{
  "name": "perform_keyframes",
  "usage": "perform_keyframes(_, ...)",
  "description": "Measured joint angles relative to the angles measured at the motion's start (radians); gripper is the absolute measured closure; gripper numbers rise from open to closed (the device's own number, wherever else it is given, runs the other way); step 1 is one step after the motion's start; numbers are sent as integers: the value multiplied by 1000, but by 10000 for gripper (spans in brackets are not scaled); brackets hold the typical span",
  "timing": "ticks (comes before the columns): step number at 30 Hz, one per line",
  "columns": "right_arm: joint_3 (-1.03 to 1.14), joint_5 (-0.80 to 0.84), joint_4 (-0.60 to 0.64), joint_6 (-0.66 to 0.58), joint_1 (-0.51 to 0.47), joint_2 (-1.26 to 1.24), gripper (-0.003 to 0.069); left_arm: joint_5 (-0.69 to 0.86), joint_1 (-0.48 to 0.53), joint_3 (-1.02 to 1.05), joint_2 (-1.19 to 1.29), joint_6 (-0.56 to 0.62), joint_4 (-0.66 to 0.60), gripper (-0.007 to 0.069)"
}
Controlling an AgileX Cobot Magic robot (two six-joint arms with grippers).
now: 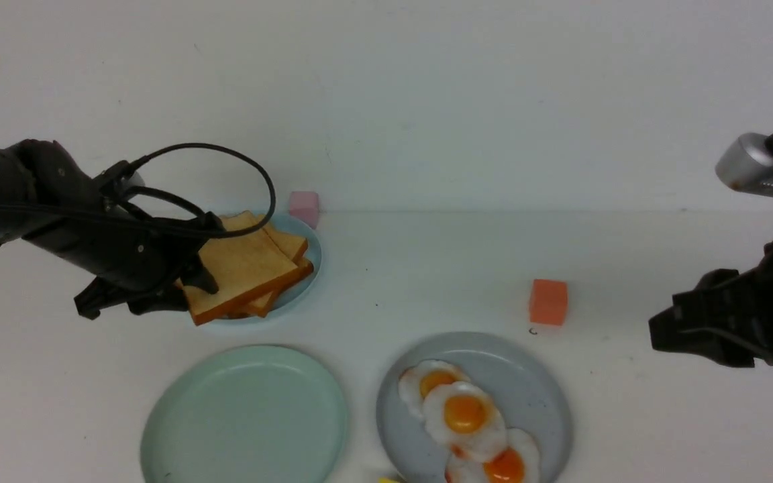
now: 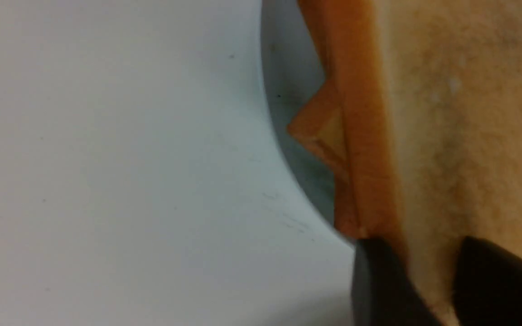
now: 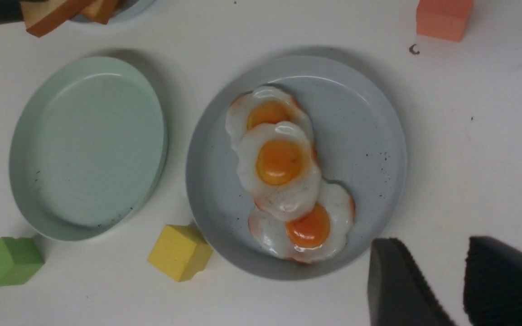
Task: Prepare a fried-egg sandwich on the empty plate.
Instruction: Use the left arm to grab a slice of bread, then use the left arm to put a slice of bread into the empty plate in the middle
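A stack of toast slices lies on the small light-blue plate (image 1: 314,258) at the back left. My left gripper (image 1: 200,282) is shut on the near-left edge of the top toast slice (image 1: 245,265). In the left wrist view that slice (image 2: 460,113) fills the gap between the black fingers (image 2: 379,276). The empty plate (image 1: 245,416), mint green, sits at the front left with nothing on it. Three fried eggs (image 1: 465,414) overlap on the grey plate (image 1: 534,396). My right gripper (image 3: 433,244) hovers open over bare table beside the grey plate (image 3: 369,136). No fried-egg sandwich is in view.
A pink cube (image 1: 304,206) stands behind the toast plate. An orange cube (image 1: 548,302) sits behind the grey plate. A yellow block (image 3: 179,251) and a green block (image 3: 11,261) lie at the near edges of the two big plates.
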Motion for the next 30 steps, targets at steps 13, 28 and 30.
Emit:
perform_keyframes(13,0,29,-7,-2,0,0,406,88,2,1,-172,31,0,571)
perform_keyframes(28,0,71,-131,-22,0,0,406,84,-79,438,-375,194,-58,571)
perform_keyframes(30,0,73,-135,-22,0,0,406,67,-79,448,-361,207,-68,571)
